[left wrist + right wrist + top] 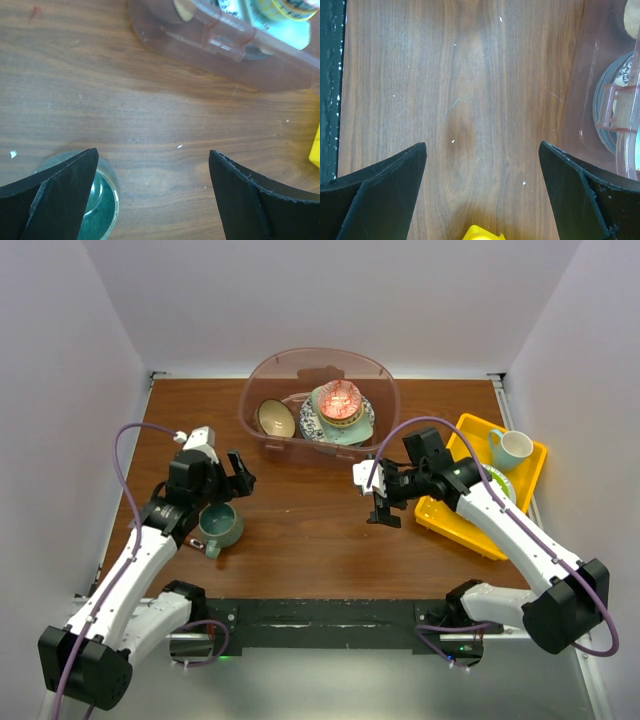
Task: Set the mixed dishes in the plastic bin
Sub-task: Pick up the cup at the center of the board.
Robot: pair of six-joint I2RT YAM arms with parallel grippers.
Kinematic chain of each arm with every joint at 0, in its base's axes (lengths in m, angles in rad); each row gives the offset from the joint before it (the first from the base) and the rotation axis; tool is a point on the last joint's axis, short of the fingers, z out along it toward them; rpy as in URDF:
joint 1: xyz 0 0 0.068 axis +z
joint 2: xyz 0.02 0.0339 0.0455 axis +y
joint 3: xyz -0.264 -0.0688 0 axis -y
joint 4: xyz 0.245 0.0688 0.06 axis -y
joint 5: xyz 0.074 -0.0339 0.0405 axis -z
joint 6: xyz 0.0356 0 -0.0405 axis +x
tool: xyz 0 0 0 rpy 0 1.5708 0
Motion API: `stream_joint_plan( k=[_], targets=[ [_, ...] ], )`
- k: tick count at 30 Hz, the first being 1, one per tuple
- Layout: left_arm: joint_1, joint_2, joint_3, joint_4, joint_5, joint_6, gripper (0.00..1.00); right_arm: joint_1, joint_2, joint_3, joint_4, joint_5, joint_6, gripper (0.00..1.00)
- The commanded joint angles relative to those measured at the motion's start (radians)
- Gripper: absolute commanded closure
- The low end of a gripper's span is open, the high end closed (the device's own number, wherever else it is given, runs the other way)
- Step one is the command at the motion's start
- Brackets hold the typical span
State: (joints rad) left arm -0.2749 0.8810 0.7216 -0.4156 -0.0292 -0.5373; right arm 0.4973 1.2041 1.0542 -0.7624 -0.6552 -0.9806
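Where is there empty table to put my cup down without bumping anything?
The widest bare patch of table lies between the left gripper, the right gripper and the plastic bin. Another bare strip lies in the far left corner beside the bin. It is crowded inside the bin, on the yellow tray, and around the teal mug.

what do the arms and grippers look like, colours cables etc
The left arm and right arm both have white links and bulky black joints. A thin purple cable loops along each. The left gripper and right gripper are black with a white block behind. Their fingers are flat matte black wedges with rough edges.
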Motion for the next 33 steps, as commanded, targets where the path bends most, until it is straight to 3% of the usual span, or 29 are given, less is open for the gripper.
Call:
stream_joint_plan(
  k=[1, 14, 33],
  targets=[
    [0.0, 0.019, 0.013, -0.034, -0.014, -0.013, 0.04, -0.005, -0.006, -0.005, 0.018, -0.041, 0.01, 0.02],
    [-0.161, 0.093, 0.064, -0.104, -0.195, -0.032, 0.04, -0.003, -0.003, -0.006, 0.02, -0.04, 0.008, 0.02],
    [-0.231, 0.15, 0.075, -0.152, -0.259, -0.033, 0.07, -0.005, 0.0, -0.007, 0.02, -0.04, 0.008, 0.02]
  ],
)
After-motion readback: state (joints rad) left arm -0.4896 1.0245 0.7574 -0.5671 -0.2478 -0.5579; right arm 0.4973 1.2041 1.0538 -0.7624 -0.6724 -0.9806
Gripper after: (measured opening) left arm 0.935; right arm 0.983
